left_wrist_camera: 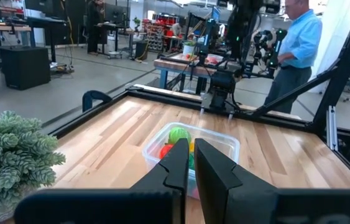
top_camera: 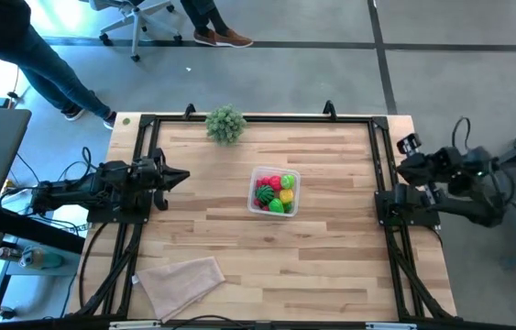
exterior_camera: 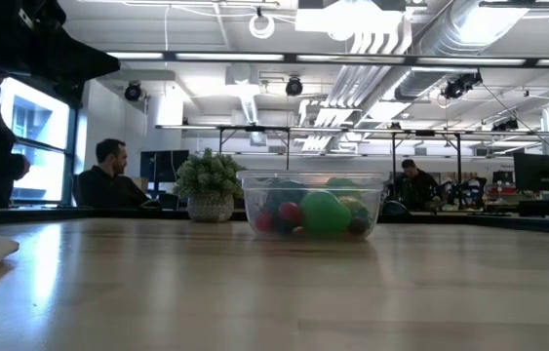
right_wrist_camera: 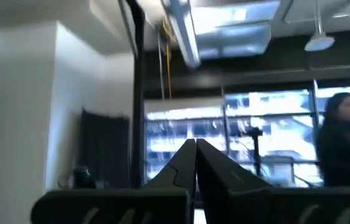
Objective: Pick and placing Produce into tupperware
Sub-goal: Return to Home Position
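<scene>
Closed to a thin slit, the left gripper (left_wrist_camera: 191, 147) fills the foreground of its own wrist view, tips aimed across the wooden table (left_wrist_camera: 125, 124) at the tupperware (left_wrist_camera: 224, 138), where a green ball and red pieces of produce (left_wrist_camera: 178, 135) show above the rim. From overhead, the left gripper (top_camera: 173, 177) sits at the table's left edge, level with the tupperware (top_camera: 276, 170), which stands near the middle, well apart from both arms. That view shows the colours of the produce (top_camera: 274, 191): red, green and yellow, all inside the container. At table height the produce (exterior_camera: 325, 213) shows through the clear wall of the tupperware (exterior_camera: 254, 195), a large green ball in front. The bushy plant (top_camera: 225, 123) stands at the far edge, and a beige cloth (top_camera: 182, 280) lies at the near left corner. The right wrist view shows the right gripper (right_wrist_camera: 194, 149), fingers pressed together and pointing up toward windows and ceiling lights, with a person (right_wrist_camera: 349, 137) at the edge. A seated person (exterior_camera: 108, 175) shows behind the plant (exterior_camera: 209, 180) in the low view.
</scene>
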Motion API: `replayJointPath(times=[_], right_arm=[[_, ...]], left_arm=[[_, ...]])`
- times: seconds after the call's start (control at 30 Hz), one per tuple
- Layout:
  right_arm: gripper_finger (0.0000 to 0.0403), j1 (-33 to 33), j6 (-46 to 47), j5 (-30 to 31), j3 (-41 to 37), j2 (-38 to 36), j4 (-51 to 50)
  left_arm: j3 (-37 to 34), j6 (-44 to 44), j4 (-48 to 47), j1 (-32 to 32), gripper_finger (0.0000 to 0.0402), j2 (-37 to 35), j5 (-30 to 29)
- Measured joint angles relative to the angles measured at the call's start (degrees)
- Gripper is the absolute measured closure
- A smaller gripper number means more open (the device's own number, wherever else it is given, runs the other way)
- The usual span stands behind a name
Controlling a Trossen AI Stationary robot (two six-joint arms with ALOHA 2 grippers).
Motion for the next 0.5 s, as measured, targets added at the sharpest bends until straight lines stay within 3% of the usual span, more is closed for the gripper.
replayJointPath(times=[0.13, 0.5], right_arm=[[0.0401, 0.04, 4.68, -4.54, -8.01, -0.61, 9.07], [0.0401, 0.09, 3.68, -3.40, -20.87, 0.35, 20.70]], left_arm=[[0.00, 0.04, -0.09, 0.00, 0.0385, 0.00, 0.04], [0.00, 0.15, -0.18, 0.02, 0.0385, 0.00, -0.07]])
